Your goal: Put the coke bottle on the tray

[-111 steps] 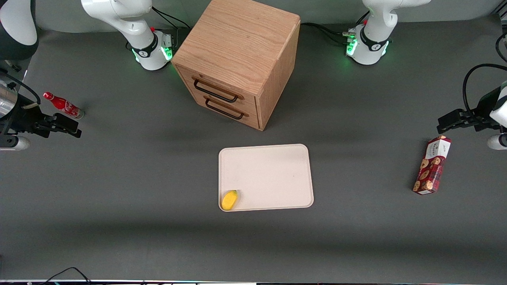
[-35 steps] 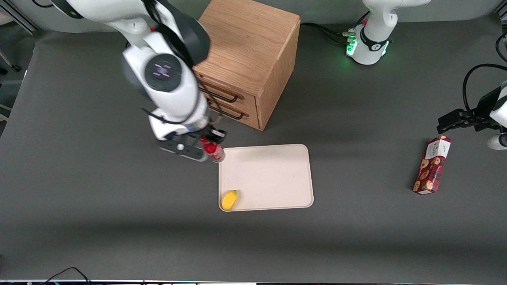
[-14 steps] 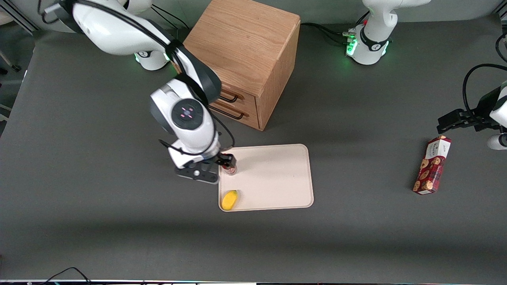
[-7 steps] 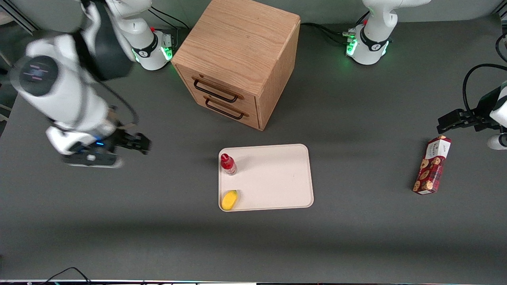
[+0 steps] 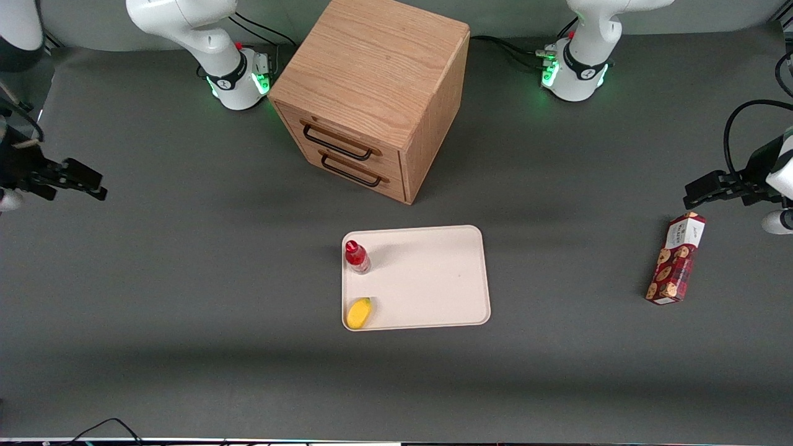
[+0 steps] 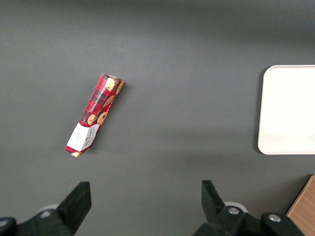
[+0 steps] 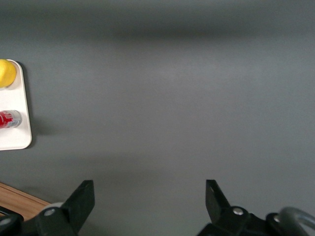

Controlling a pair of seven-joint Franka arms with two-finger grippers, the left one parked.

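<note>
The small red coke bottle (image 5: 357,257) stands upright on the cream tray (image 5: 427,279), in the tray's corner nearest the drawer cabinet and the working arm's end. It also shows in the right wrist view (image 7: 9,119) on the tray's edge (image 7: 22,137). My gripper (image 5: 83,183) is open and empty, high over the bare table at the working arm's end, far from the tray. In the right wrist view the gripper (image 7: 150,194) has its jaws wide apart over grey table.
A yellow fruit-like object (image 5: 359,313) lies in the tray's corner nearest the front camera. A wooden two-drawer cabinet (image 5: 372,93) stands farther back than the tray. A red cookie box (image 5: 676,257) lies toward the parked arm's end.
My gripper let go of the bottle on the tray and pulled away, moving far toward the working arm's end of the table. The bottle stays standing on the tray.
</note>
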